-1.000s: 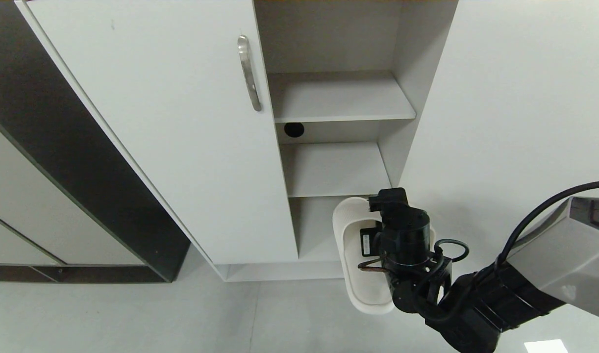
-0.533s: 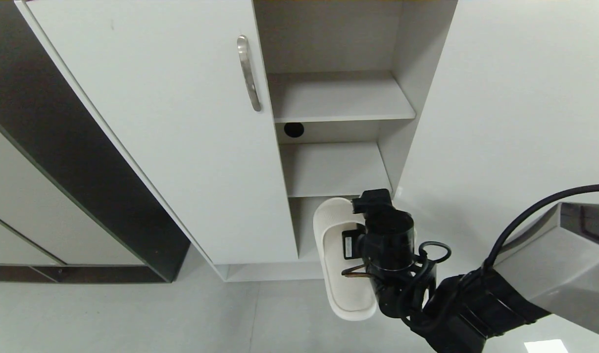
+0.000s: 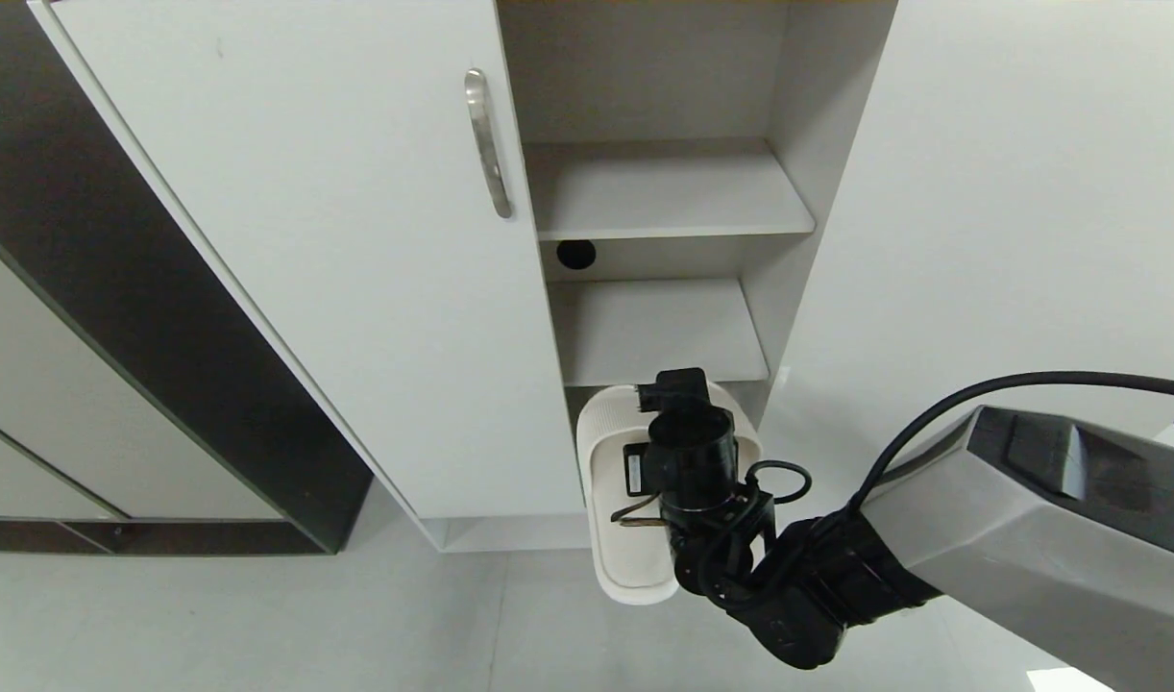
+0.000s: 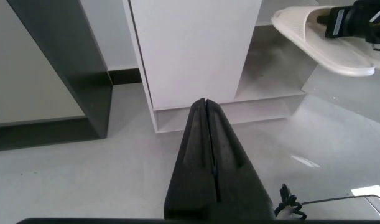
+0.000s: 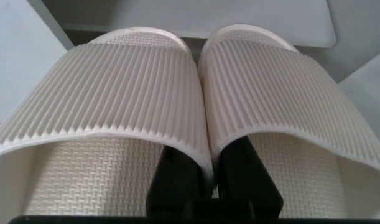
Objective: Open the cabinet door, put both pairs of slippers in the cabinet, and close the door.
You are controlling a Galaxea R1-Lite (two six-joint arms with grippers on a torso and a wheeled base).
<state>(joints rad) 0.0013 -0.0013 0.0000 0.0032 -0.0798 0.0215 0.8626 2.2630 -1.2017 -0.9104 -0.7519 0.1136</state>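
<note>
Shifted left: 2 slippers (image 3: 623,557) clamped by inner edges in right gripper (image 5: 209,180), held at bottom opening of cabinet (image 3: 664,336) beside open door (image 3: 337,240). Left gripper (image 4: 206,124) pressed together, low over floor (image 4: 84,180).

We take this for a home entryway: a white shelved cabinet (image 3: 664,187) ahead of the right gripper (image 5: 211,179), grey tiled floor (image 3: 260,625) beneath.

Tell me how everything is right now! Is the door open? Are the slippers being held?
Door: open, swung wide.
Slippers: one pair, pinched together, held up in front of the lowest space of the cabinet.
Right end effector: shut on the slippers.
Left end effector: shut, holding nothing.
</note>
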